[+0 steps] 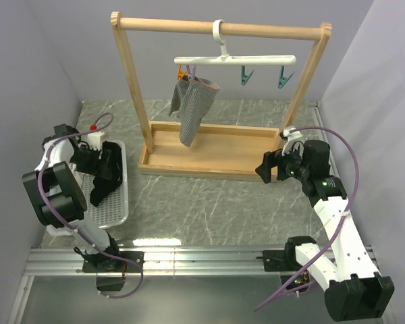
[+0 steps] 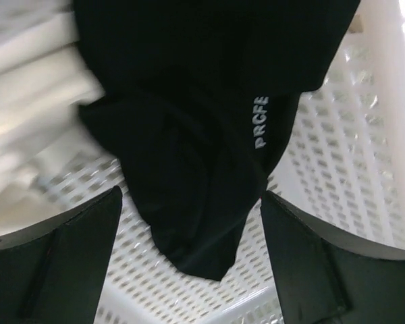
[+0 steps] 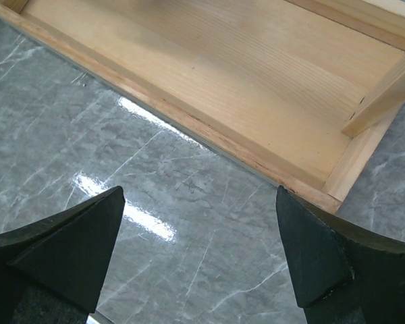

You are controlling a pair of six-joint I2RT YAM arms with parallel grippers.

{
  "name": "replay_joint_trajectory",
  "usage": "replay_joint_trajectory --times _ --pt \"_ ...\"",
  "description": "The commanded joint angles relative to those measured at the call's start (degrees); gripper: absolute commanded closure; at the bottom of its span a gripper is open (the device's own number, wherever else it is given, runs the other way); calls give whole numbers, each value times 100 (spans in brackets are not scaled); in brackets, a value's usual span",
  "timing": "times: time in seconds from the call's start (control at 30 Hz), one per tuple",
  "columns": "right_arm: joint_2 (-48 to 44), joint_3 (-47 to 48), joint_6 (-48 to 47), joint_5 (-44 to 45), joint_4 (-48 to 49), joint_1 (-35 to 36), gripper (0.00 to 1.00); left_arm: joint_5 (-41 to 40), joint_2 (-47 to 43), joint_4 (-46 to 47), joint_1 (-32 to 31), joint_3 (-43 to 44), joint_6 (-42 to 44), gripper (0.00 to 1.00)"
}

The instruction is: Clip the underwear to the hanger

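The black underwear (image 1: 98, 194) lies bunched in the white mesh basket (image 1: 118, 206) at the left. In the left wrist view the underwear (image 2: 189, 135) shows white lettering, and its lower end lies between my fingers. My left gripper (image 2: 192, 243) is open just above it, also seen from the top (image 1: 102, 172). The white hanger (image 1: 233, 59) hangs by its hook from the wooden rack's top bar, with two free teal clips (image 1: 246, 77). My right gripper (image 1: 262, 169) is open and empty over the table (image 3: 199, 256), near the rack's front right corner.
A grey striped garment (image 1: 191, 104) hangs from the orange clip (image 1: 182, 70) at the hanger's left end. The wooden rack has a tray base (image 1: 216, 150), also in the right wrist view (image 3: 256, 81). Cream-white cloth (image 2: 27, 88) lies in the basket beside the underwear.
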Motion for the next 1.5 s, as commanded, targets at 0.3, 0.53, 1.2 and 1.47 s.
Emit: replay_joint_trajectory --times 0.3,0.53,1.2,1.47 --pt "50 428 -110 35 39 -2 0 -66 29 650 -239 -579 -356 63" --pt "-20 481 -101 -9 -5 -2 0 636 -657 -701 -248 299 -118 100" --pt "-65 867 -321 -290 -549 -10 1 3325 -1431 -2095 -3357 3552 -1708 100" --pt "-73 947 -830 -607 -1139 -2 3 3951 -1765 -1496 -4747 1640 -1640 89"
